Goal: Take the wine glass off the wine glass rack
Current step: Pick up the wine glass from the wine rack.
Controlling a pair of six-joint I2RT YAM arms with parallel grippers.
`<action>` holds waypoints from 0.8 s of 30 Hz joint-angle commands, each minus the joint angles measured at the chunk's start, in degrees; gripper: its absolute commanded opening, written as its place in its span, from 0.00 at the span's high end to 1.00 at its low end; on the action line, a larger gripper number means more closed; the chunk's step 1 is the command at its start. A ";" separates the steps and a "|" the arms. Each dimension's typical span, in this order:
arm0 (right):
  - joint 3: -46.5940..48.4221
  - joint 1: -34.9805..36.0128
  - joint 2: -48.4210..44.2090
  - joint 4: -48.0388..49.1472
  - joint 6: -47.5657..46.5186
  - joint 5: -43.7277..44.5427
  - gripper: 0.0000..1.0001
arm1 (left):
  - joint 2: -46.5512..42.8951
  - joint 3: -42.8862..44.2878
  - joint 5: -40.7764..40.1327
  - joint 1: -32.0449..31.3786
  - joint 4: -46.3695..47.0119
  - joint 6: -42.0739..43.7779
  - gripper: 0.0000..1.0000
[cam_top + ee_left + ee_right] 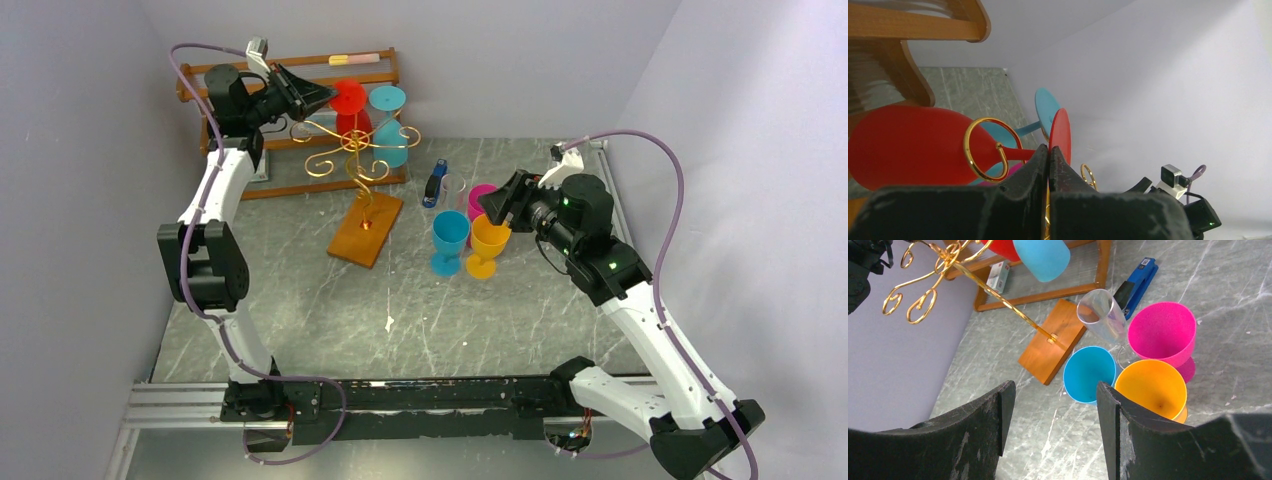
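Note:
The wine glass rack (355,150), gold wire scrolls on an orange-brown base (366,228), stands at the back of the table. A red wine glass (349,105) and a light blue one (390,125) hang upside down from it. My left gripper (312,97) is shut, with its tips on the edge of the red glass's foot (1060,134). The thin foot is pinched between the fingers. A gold ring (985,150) curls around the stem. My right gripper (1053,390) hangs open and empty above the table, near the standing cups.
Upright blue (450,240), orange (488,243) and pink (482,196) cups and a clear glass (1100,315) cluster at centre right. A blue stapler-like thing (434,186) lies beside them. A brown slatted shelf rack (300,75) stands against the back wall behind the gold rack.

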 commanded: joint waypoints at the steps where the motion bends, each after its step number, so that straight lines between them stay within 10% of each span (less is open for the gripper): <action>1: -0.68 -0.34 -0.27 0.81 0.44 -0.22 0.36 | -2.98 -0.89 2.84 1.04 -2.55 2.96 0.95; 24: -1.10 -0.34 0.00 0.96 0.81 -0.30 0.36 | -6.79 -5.48 6.82 6.08 6.06 -3.02 0.95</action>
